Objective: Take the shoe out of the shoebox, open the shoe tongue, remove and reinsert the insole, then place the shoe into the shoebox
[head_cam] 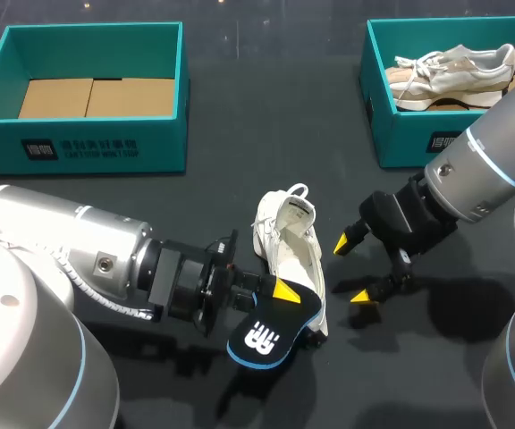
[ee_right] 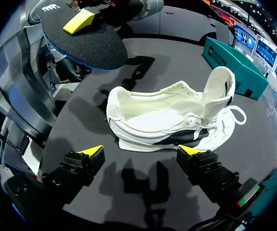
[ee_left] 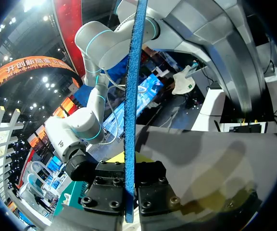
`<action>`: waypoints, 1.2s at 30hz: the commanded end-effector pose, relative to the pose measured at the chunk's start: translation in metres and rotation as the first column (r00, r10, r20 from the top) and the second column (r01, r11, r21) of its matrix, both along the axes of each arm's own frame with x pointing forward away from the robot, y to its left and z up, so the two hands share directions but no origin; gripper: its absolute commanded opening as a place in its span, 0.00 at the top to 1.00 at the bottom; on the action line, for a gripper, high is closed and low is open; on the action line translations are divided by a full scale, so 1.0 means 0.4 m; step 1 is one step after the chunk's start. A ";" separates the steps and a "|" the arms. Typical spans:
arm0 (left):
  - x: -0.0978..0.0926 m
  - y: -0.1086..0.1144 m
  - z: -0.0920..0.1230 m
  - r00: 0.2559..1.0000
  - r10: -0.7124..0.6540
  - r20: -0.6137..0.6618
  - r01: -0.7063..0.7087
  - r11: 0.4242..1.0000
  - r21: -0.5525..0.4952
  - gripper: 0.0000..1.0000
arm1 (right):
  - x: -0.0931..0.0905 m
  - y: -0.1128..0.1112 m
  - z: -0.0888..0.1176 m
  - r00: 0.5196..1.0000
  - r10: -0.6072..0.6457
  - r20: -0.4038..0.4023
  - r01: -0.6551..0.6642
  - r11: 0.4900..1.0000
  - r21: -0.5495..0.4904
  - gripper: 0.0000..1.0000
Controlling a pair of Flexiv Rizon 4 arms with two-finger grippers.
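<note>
A white shoe (head_cam: 291, 239) (ee_right: 163, 120) stands on the dark table with its tongue (ee_right: 219, 89) pulled up and its inside bare. My left gripper (head_cam: 281, 293) (ee_left: 130, 192) is shut on a dark blue insole (head_cam: 266, 332) (ee_left: 131, 110) (ee_right: 83, 44), holding it above the table at the shoe's near end. In the left wrist view the insole runs edge-on between the fingers. My right gripper (head_cam: 351, 268) (ee_right: 142, 151) is open just to the right of the shoe, with nothing between its fingers.
A teal shoebox (head_cam: 97, 147) with a bare cardboard floor stands at the back left. A second teal box (head_cam: 409, 143) (ee_right: 227, 57) at the back right holds a beige shoe (head_cam: 454, 76). Dark table lies between the boxes.
</note>
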State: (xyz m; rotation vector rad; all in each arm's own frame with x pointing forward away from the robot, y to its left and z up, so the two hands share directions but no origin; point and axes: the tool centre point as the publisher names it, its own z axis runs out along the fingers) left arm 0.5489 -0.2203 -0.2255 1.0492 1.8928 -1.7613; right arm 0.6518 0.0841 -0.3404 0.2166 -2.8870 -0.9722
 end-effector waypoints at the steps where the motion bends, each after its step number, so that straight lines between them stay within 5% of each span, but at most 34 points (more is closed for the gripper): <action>1: -0.003 -0.001 0.000 1.000 0.002 0.002 -0.002 1.000 0.001 1.00 | -0.003 0.000 0.000 1.000 -0.001 0.002 0.001 1.000 0.000 0.00; 11: 0.023 -0.011 -0.020 0.996 0.083 -0.013 -0.083 0.996 -0.018 1.00 | -0.004 0.047 -0.014 0.999 -0.039 0.030 0.040 0.999 -0.031 0.00; 36: 0.081 -0.050 -0.052 0.986 0.124 -0.108 -0.128 0.991 -0.034 1.00 | -0.003 0.050 -0.040 0.995 -0.093 0.032 0.094 0.995 -0.032 0.00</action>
